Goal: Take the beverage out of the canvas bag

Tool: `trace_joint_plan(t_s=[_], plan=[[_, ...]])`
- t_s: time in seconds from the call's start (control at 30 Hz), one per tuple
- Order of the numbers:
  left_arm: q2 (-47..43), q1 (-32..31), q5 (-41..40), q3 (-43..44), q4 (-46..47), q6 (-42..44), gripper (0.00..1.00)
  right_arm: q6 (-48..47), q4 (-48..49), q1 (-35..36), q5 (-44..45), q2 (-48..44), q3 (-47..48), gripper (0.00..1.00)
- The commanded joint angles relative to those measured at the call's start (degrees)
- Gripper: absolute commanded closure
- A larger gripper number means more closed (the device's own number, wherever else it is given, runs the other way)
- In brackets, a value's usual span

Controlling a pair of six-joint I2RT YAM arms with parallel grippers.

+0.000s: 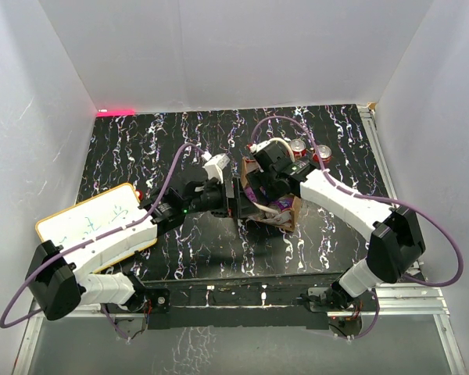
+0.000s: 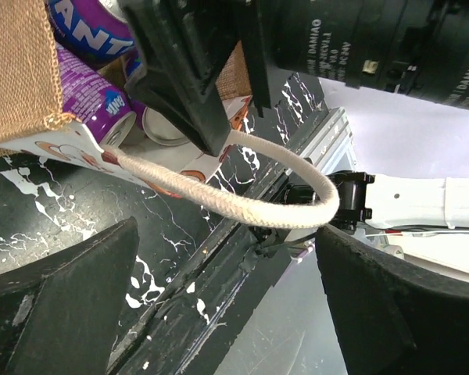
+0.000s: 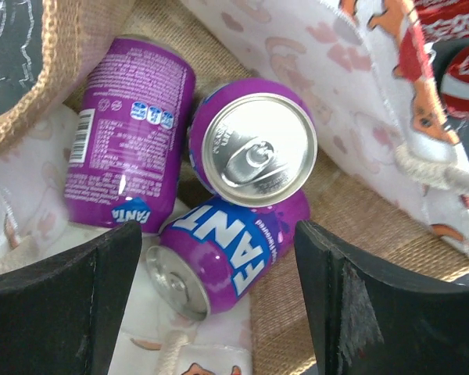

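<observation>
Black marble-look worktop (image 1: 180, 250), glossy and white-veined, boxed on three sides by plain white panels (image 1: 219, 55); red light strip (image 1: 116, 111) at the far-left corner. White board with orange rim (image 1: 94, 220) flat near the left edge. Two red cans (image 1: 298, 147) upright toward the far-right corner. Canvas bag (image 1: 275, 205) at mid-worktop, slightly right of centre: coarse tan burlap weave, cartoon-printed white panel, thick cream rope handle (image 2: 242, 201) of twisted cord. Inside, three purple Fanta cans (image 3: 254, 144), smooth aluminium cylinders, heaped touching one another. Right gripper (image 3: 219, 234) at the bag's mouth, over the cans, fingers spread wide, holding nothing. Left gripper (image 2: 227, 230) just beside the bag's left side, likewise spread wide and empty, rope loop just ahead of it, ungripped.
</observation>
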Motion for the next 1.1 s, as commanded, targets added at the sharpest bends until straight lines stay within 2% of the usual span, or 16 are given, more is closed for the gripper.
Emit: trace_joint_plan(t_s=[0.0,0.2,0.3,0.4,0.6,0.83,0.97,1.07], plan=[[0.4,-0.2,-0.2,4.4,-0.9,2.9,0.06,-5.9,1.6,-0.2,4.6,1.7,4.8,0.19],[2.7,-0.2,-0.7,8.1,-1.4,5.0,0.1,-7.3,2.6,-0.6,4.8,5.5,7.7,0.16],[3.3,-0.2,1.0,8.5,1.0,5.1,0.19,-7.2,3.4,-1.5,5.6,6.8,8.1,0.13],[3.8,-0.2,4.5,7.4,4.6,4.0,0.24,-7.0,4.9,-3.0,3.7,7.4,7.6,0.11],[2.9,-0.3,9.8,2.0,12.0,0.6,0.38,-6.8,8.3,-4.8,1.4,8.2,4.9,0.09],[2.1,-0.4,9.1,-1.3,8.4,-0.1,0.51,-7.2,9.2,-4.9,-1.3,9.6,4.0,0.2],[1.4,-0.4,8.3,-3.8,7.3,-1.1,0.55,-7.5,9.6,-4.9,-1.0,10.0,3.0,0.2],[1.5,-0.4,7.9,-5.0,7.3,-2.0,0.56,-7.6,9.7,-5.0,-0.2,10.7,2.1,0.16]])
